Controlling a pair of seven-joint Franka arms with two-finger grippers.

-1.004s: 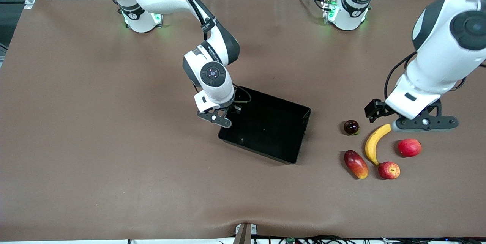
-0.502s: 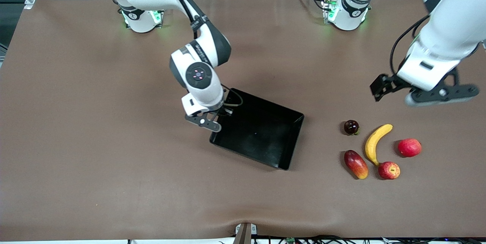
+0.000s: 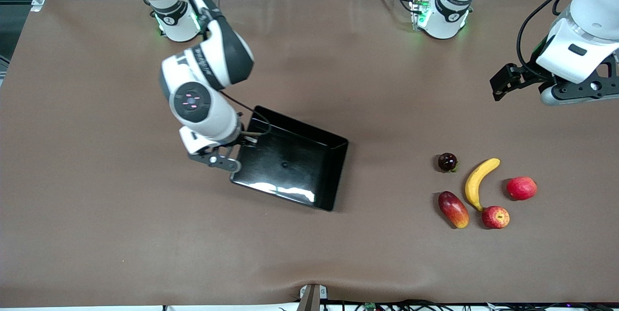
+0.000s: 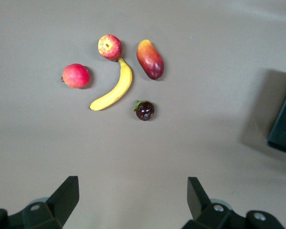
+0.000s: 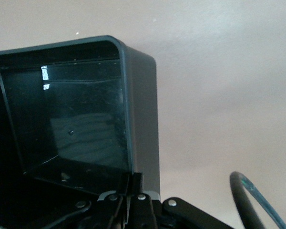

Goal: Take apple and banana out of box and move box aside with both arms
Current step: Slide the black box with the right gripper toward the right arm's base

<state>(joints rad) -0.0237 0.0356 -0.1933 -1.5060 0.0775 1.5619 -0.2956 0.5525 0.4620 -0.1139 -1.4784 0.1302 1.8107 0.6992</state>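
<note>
Counter (image 3: 96,233): brown sheet, carrying the fruit I name below.
Box (image 3: 290,166): empty, near the middle of the counter, toward the right arm's end; it is lifted clear of the counter, hanging from the right pincer. Its long axis runs roughly from the right arm's end toward the left arm's end, slanting nearer the front camera as it goes.
Right pincer (image 3: 235,150): clenched on the box's short end wall, near its middle; in the right wrist view I see the fingers (image 5: 133,188) pinching the rim.
Key relation: the whole box lies away from my right pincer, toward the fruit, so I judge any pull toward the right arm's end drags it farther from the fruit.
Left pincer (image 3: 556,89): released, jaws wide, holding nothing, up over bare counter at the left arm's end, well apart from the box; the right arm is the only one on it.
Banana (image 3: 478,183): out of the box, on the counter among the other fruit, tip just beside the apple.
Apple (image 3: 495,217): out too, nearer the front camera than the banana.
Step, as I judge it: fruit done, box being moved aside.
</note>
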